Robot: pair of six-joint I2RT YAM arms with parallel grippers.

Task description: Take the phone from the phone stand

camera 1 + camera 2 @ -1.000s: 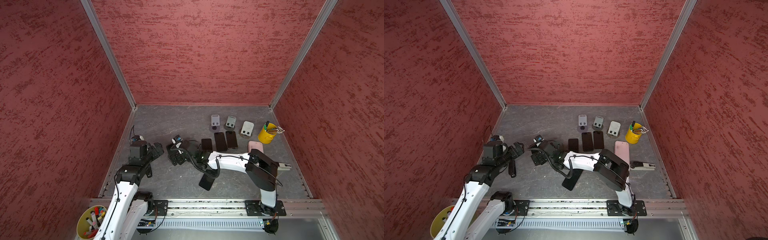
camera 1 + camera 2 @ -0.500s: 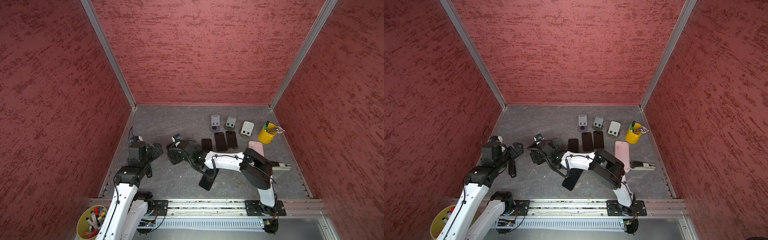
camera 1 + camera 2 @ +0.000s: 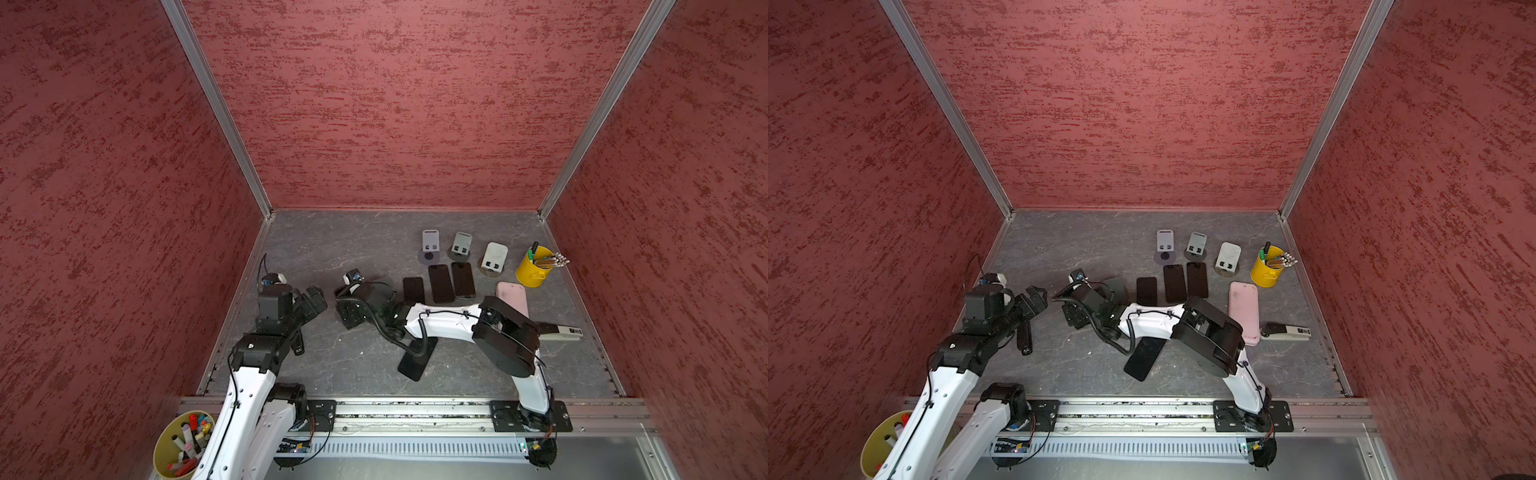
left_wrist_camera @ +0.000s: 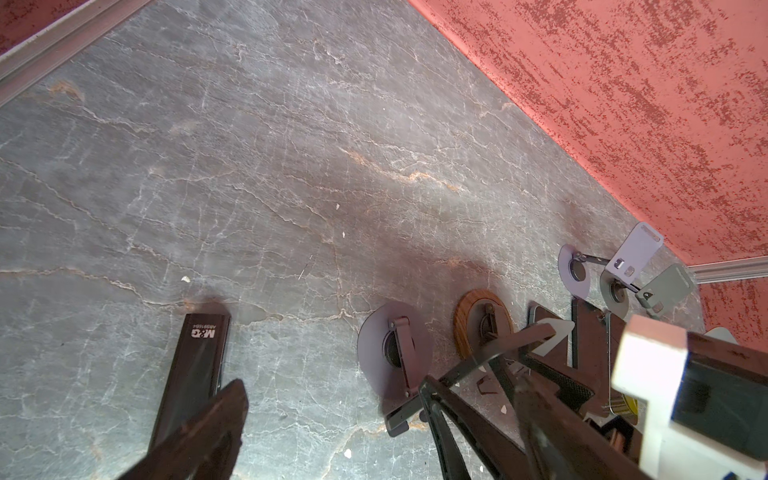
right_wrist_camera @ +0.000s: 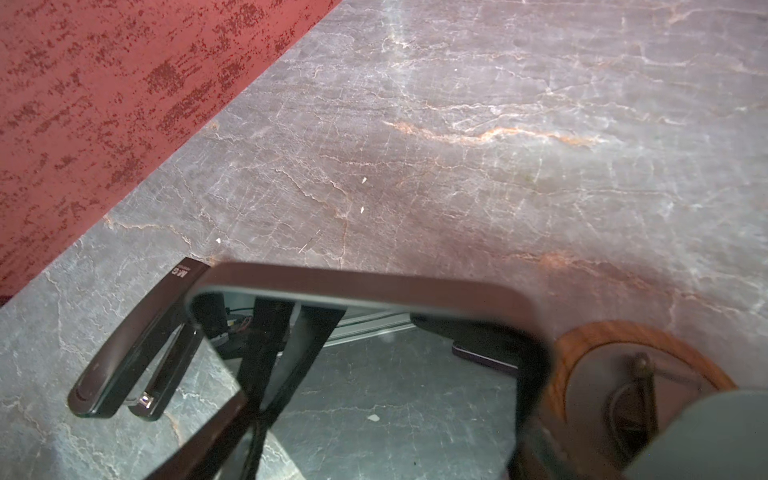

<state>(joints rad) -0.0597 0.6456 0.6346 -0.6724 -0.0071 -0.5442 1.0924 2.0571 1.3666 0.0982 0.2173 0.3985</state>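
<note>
Fingers (image 5: 195, 444) of the right gripper (image 3: 351, 316) bracket the phone (image 5: 374, 284), whose dark glass fills my right wrist view. Whether they are already pressing on its edges or stand a shade off them, I cannot tell from here. The phone leans tilted on what looks to be the grey-based phone stand (image 4: 374, 353). It sits in the left half of the bench (image 3: 332, 249), about midway between the front and back edges, at the left end of a row of flat phones (image 3: 441, 283). A wood-rimmed stand (image 4: 463, 320) sits just beside it, and a black stapler (image 4: 195, 365) lies nearer the left edge. The left gripper (image 3: 313, 297) hangs close by, its fingers (image 4: 199, 432) spread wide with nothing between them. As I judge it, the step in hand is the grasp. I would want both fingers square on the phone's long edges and a firm close. Then I would lift up along the slope of the rest to clear its lip. A sideways pull could topple the light stand or knock its neighbour.
</note>
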